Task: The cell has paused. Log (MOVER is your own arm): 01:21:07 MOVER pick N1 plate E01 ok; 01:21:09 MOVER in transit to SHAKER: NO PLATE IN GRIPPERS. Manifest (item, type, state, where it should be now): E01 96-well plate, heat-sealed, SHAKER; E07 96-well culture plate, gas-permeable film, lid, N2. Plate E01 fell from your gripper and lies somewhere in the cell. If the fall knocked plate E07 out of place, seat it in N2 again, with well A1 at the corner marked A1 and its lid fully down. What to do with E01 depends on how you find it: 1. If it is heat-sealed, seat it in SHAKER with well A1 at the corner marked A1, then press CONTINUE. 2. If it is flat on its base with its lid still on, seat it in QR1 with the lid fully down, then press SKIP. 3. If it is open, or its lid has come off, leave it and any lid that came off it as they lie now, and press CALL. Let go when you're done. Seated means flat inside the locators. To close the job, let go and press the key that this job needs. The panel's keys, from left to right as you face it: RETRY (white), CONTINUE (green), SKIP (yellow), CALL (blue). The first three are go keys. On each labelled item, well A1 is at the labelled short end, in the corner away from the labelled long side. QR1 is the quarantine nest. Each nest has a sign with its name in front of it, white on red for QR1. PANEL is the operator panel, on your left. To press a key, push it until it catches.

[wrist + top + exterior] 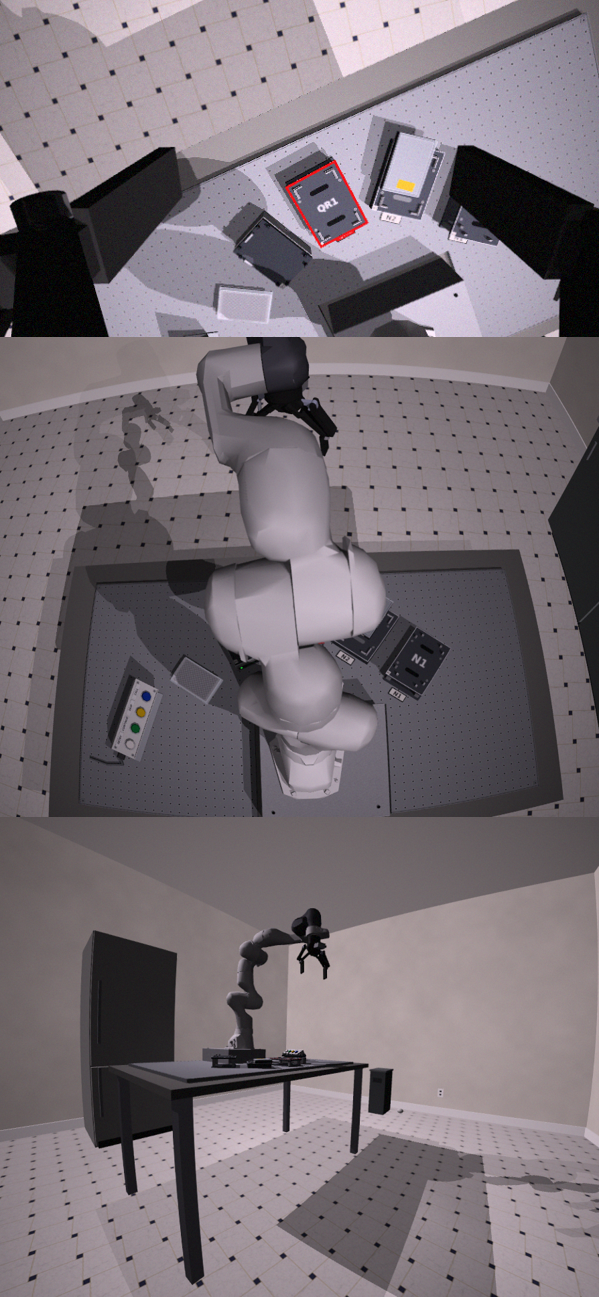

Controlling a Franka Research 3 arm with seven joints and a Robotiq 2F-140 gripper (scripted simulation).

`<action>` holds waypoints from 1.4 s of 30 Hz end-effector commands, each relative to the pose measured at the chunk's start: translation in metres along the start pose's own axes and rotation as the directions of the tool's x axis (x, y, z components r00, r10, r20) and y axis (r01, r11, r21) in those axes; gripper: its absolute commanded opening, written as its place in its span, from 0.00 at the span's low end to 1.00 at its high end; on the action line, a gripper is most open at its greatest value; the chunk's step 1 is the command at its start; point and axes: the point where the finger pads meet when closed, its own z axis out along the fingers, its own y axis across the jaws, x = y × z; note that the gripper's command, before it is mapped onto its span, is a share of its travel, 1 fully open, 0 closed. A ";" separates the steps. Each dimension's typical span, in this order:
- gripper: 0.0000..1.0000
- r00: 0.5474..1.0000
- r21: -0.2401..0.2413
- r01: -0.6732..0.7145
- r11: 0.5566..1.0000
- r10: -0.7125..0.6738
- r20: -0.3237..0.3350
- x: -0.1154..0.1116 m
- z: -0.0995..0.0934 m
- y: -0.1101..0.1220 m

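- Nearest the arm's base side, the operator panel [135, 719] stands to the robot's left, with white, green, yellow and blue keys.
- Just beside it, a translucent plate [196, 679] [244, 305] lies on the perforated table top, outside every nest; its label and seal cannot be made out.
- Nest N1 [417, 661] [475, 230], to the right, bears no plate.
- A dark block-like device [273, 251] stands between the translucent plate and QR1.
- On nest N2 [367, 653] [400, 208], a pale plate with a yellow patch [411, 162] sits off the locators, overhanging one side.
- QR1 [326, 202], outlined red, holds no plate.
- Farthest out, the gripper [289, 427] [313, 972] [316, 171] hangs high, fingers wide apart around nothing.
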 end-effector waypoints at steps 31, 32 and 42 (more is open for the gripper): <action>1.00 0.977 0.064 -0.159 0.985 0.148 0.155 -0.101 0.062 -0.111; 1.00 0.979 0.068 -0.144 0.987 0.132 0.157 -0.110 0.067 -0.119; 1.00 0.986 0.100 -0.013 0.995 -0.004 0.168 -0.196 0.109 -0.173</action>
